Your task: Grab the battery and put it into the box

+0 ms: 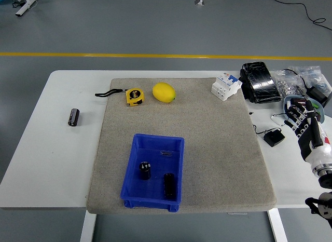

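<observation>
1. Far left, on bare white table [46, 164]: one black cylindrical battery [74, 117] lying on its side, long axis roughly toward and away from the camera, well apart from the mat and the box.
2. Centre: grey mat [218, 148] covering most of the tabletop.
3. At the mat's far left corner: yellow tape measure [135, 96], black wrist strap trailing left off the mat edge onto the table.
4. Just right of the tape measure, not touching: lemon [164, 92].
5. Near edge of the mat, left of centre: blue box [153, 172], open top. Inside: short black cylinder [144, 170] standing upright at left; second black cylinder [169, 185] lying flat at right, near the front wall. The two not in contact. Small pale mark or item near the back wall, too small to identify.
6. Far right corner of the mat: white breaker module [226, 85], tilted.
7. Right of the mat, on the table: black wrapped pack [259, 82]; clear bags of small parts [295, 78] beyond it; small black adapter [273, 138] with thin cable, nearer the camera.
8. Right edge: right hand [303, 120] raised over the table beside the adapter, fingers [290, 108] spread and extended toward the far side, nothing held.
</observation>
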